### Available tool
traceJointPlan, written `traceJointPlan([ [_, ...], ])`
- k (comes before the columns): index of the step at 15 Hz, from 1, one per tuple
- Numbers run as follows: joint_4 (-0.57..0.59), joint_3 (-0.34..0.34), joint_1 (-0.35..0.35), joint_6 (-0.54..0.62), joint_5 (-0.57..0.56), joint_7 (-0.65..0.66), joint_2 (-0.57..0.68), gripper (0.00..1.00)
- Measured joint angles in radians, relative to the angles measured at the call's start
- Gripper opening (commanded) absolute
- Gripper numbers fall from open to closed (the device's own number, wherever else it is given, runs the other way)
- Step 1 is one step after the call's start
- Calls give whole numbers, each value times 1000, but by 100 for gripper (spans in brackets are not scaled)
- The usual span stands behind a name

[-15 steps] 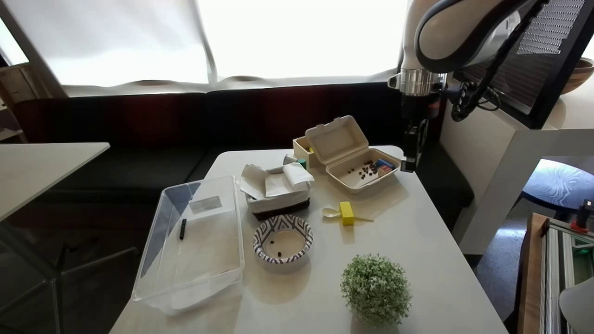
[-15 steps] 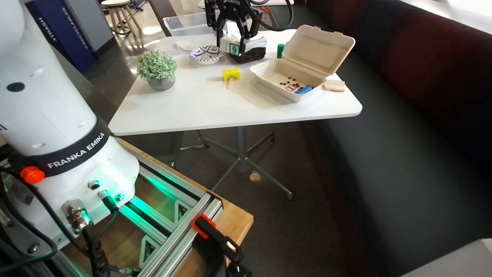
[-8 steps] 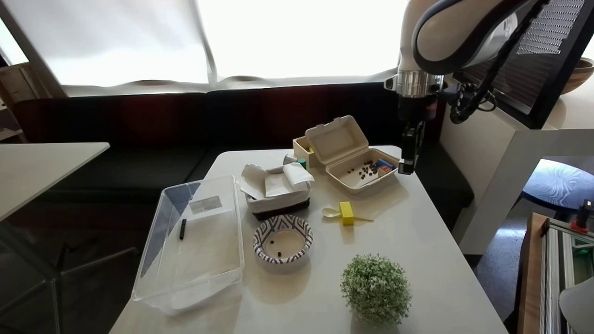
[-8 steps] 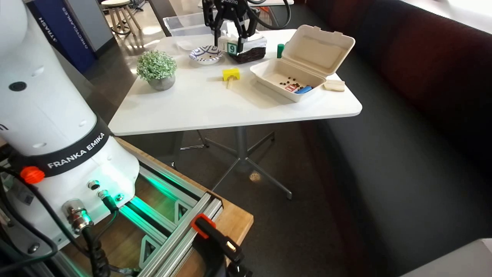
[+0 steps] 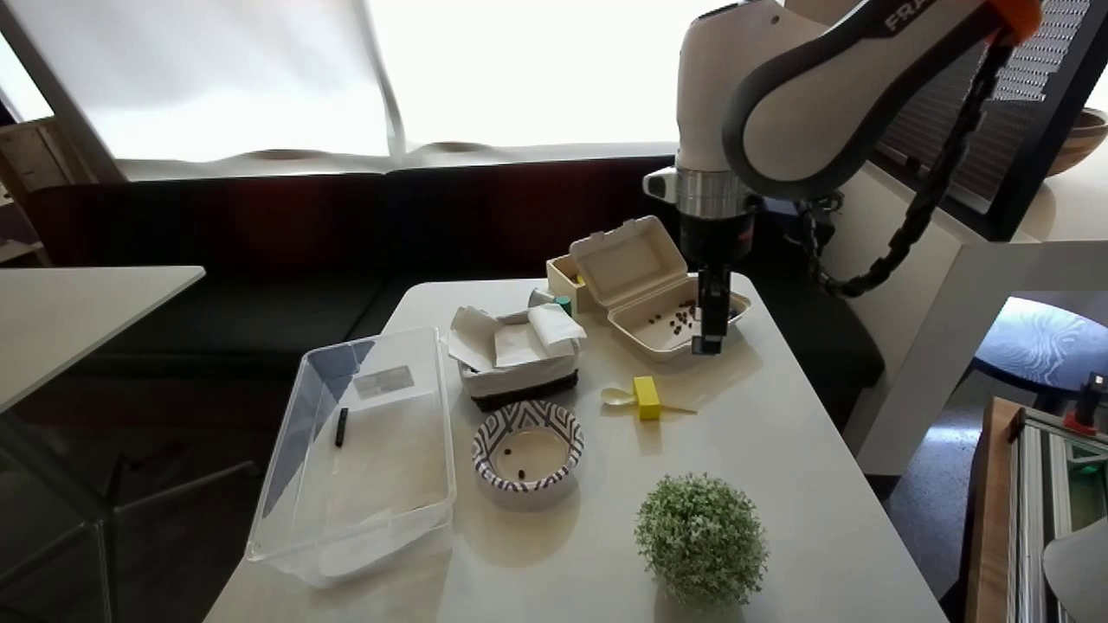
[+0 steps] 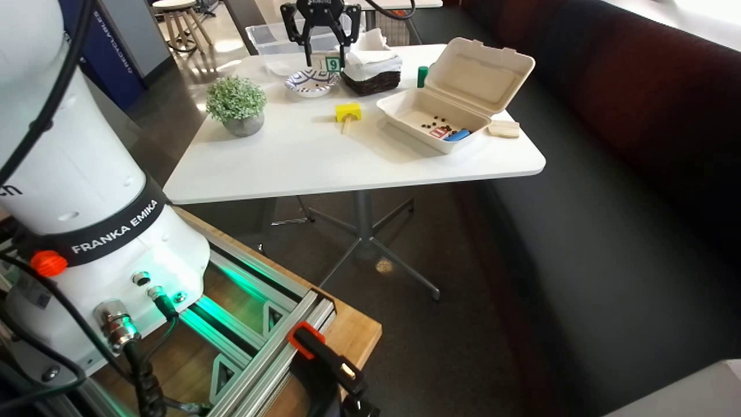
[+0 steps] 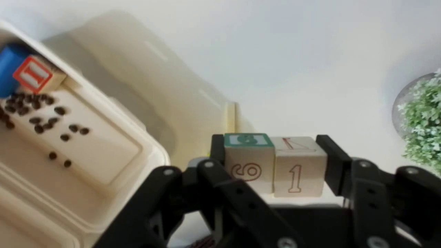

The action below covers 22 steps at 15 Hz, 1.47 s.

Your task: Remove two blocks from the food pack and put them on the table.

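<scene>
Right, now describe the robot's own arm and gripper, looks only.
The arm is white and rounded, with a black band lettered FRANKA EMIKA, an orange knob, a silvery metal collar and a thick black cable. The gripper is black, two-fingered and jointed, with silvery screws.

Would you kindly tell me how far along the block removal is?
Done: the green-marked block and the block marked 1 are outside the food pack.
In hand: the gripper holds both side by side above the table.
Left: setting both down on the table and opening the gripper.

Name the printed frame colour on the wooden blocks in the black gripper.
Green, on one wooden block; clearest in the wrist view.
</scene>
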Motion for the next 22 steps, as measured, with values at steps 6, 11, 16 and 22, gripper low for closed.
traceJointPlan([
  [6,138,5,-3,72,-135,-24,126,66],
  [11,133,7,-2,72,-135,-24,122,41],
  [16,150,1,-17,102,-129,-113,152,41],
  [22,237,9,-67,265,-84,-420,323,41],
])
